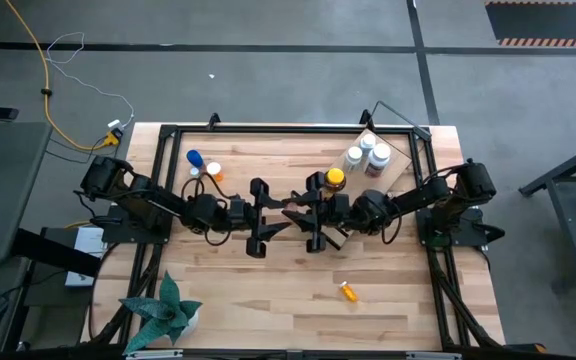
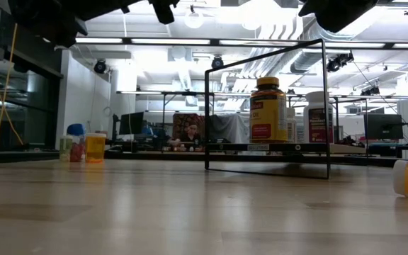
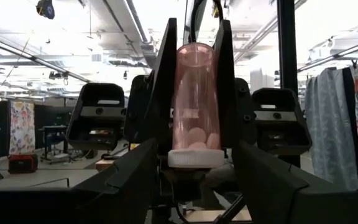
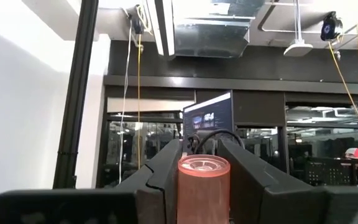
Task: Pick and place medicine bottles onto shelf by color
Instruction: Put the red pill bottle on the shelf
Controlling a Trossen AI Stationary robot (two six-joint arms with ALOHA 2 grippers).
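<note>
**Pink bottle held cap-down over mid-tabletop**

My right hand (image 1: pixel 300 212) is closed partway on a small, clear, pinkish-orange bottle (image 3: pixel 194 99). It has a white cap and pale round tablets lying at the cap end. Its long axis runs vertically, with the cap pointing down and the flat base up. I hold it in the air above the middle of the tabletop (image 1: pixel 268 270), well apart from the shelf (image 1: pixel 415 150) at the far right corner.

My left hand (image 1: pixel 276 212) faces it tip to tip. Its fingers are spread either side of the cap, and I cannot tell whether they touch it.

The left wrist view shows the whole side of the bottle, with its cap and tablets. The right wrist view shows only the ringed base between my fingers. The high view hides most of the bottle between the hands. The low view shows only the undersides of my arms, not the bottle.
</note>
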